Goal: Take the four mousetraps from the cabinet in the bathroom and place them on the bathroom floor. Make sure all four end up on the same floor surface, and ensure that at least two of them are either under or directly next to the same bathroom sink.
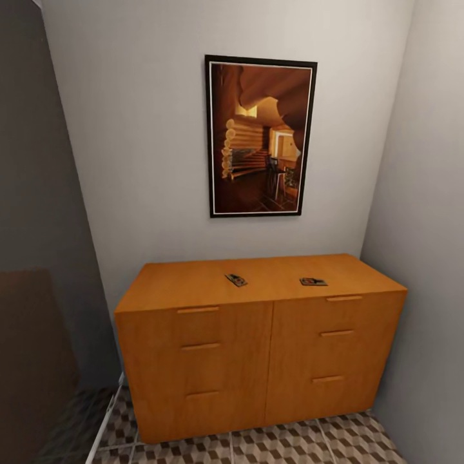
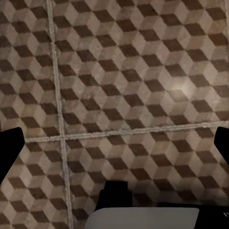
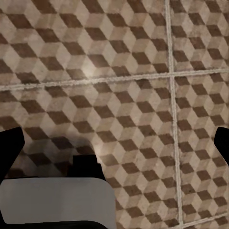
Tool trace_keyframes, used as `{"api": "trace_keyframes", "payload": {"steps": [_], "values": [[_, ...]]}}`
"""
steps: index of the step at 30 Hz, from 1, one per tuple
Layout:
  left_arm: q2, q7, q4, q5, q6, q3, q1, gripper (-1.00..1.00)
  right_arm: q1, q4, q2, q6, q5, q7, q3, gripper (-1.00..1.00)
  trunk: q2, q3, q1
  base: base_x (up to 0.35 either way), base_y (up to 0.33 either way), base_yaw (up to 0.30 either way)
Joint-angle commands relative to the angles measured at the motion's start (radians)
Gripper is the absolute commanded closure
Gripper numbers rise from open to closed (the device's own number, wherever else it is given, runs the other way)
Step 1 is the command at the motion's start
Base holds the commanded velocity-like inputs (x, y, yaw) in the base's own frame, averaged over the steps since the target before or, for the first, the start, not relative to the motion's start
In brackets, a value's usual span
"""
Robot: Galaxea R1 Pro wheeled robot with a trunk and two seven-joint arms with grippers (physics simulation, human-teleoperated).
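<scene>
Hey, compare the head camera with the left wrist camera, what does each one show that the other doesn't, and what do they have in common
Head view alone: the orange-brown cabinet against the wall, two mousetraps lying apart on its flat top, one toward the middle and one further right, and a framed picture hanging above.

Left wrist view alone: the left gripper, its dark fingertips at the frame's edges, spread wide with nothing between them, hanging over a grout crossing.

Both: the bathroom floor with its brown, beige and cream cube-pattern tiles, seen in the head view as a strip at the cabinet's foot.

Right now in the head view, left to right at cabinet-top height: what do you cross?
Dark grey wall → cabinet → left mousetrap → right mousetrap → pale side wall.
</scene>
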Motion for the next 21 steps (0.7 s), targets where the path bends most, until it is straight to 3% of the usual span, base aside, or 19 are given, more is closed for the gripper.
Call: {"api": "trace_keyframes", "payload": {"steps": [1,21], "values": [[0.000,0.003,0.001,0.010,-0.004,-0.009,-0.001,-1.00,-0.001,0.003,0.000,-0.006,0.010,-0.004,-0.009,-1.00,-0.001,-0.001,0.000,0.066,0.000,0.000],[-0.002,0.003,0.001,0.010,-0.003,-0.009,-0.001,-1.00,-0.001,0.003,0.000,-0.006,0.010,-0.004,-0.009,-1.00,-0.001,-0.001,0.000,0.015,0.000,0.000]]}}
